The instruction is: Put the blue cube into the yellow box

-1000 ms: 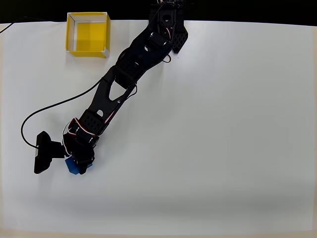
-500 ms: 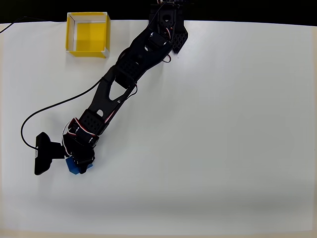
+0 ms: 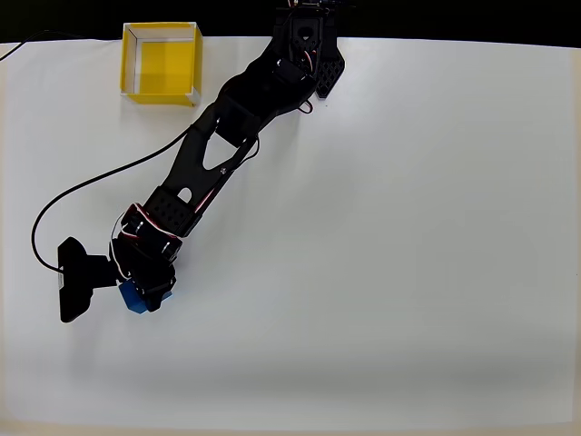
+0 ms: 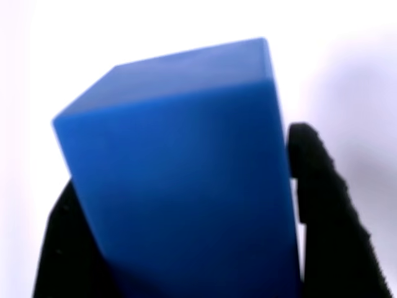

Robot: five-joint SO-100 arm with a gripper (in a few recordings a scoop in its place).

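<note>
The blue cube (image 4: pixel 180 174) looms large in the wrist view, pressed between two black fingers (image 4: pixel 322 211) on its left and right sides. From overhead, the blue cube (image 3: pixel 136 299) peeks out under the black gripper (image 3: pixel 143 292) at the lower left of the white table; the gripper is shut on it. The yellow box (image 3: pixel 162 64) stands open-topped at the far left edge of the table, well above the gripper in the picture, with nothing inside.
The black arm (image 3: pixel 227 136) stretches diagonally from its base (image 3: pixel 309 45) at the top centre down to the lower left. A black cable (image 3: pixel 91 195) loops over the table left of the arm. The wrist camera housing (image 3: pixel 77 280) juts out left of the gripper.
The gripper with the blue cube has shifted slightly up in the overhead view; the arm has swung a little with it. The cube stays held.
</note>
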